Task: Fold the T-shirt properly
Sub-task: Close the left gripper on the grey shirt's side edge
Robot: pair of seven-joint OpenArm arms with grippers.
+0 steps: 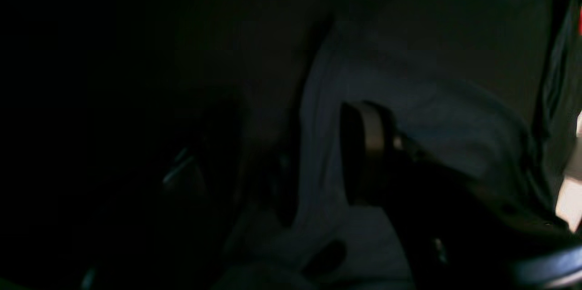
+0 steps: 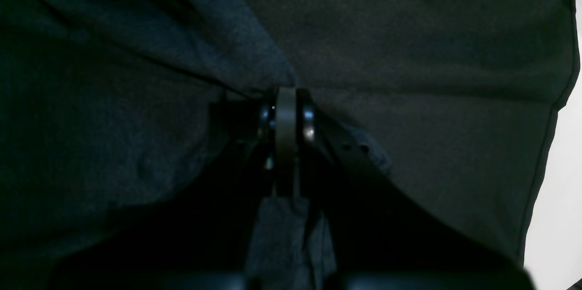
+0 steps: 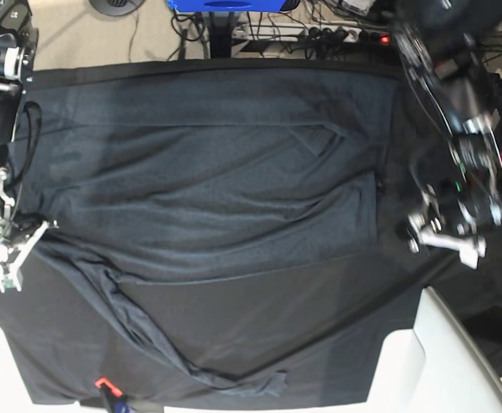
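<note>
While the left wrist view is almost black, I can make out a pale blue-grey fold of the large dark slate-grey T-shirt (image 1: pixel 363 76) of thin soft knit running down the middle. One rubber-faced finger of the left gripper (image 1: pixel 313 167) stands in front of that fold, the other is a faint glint in the dark to its left, so the fingers stand parted with nothing between them that I can make out. The black tablecloth (image 1: pixel 454 17) fills the upper right.

From the right wrist camera I see the right gripper (image 2: pixel 285 99) with its two fingers pressed together on a ridge of the T-shirt (image 2: pixel 113 112), which spreads off to the left and hangs bunched below the fingers. The black tablecloth (image 2: pixel 409 53) lies flat on the right, ending at a hemmed edge against pale floor (image 2: pixel 559 217).

Over the base view, the T-shirt (image 3: pixel 208 181) lies spread wide across the black tablecloth (image 3: pixel 260 335), with a long sleeve trailing along the near edge. The right gripper (image 3: pixel 6 258) sits at the shirt's edge on the view's left. The left gripper (image 3: pixel 440 237) is blurred at the shirt's opposite edge. A white chair back (image 3: pixel 423 361) overlaps the near corner, and a blue frame (image 3: pixel 225 7) stands beyond the table.
</note>
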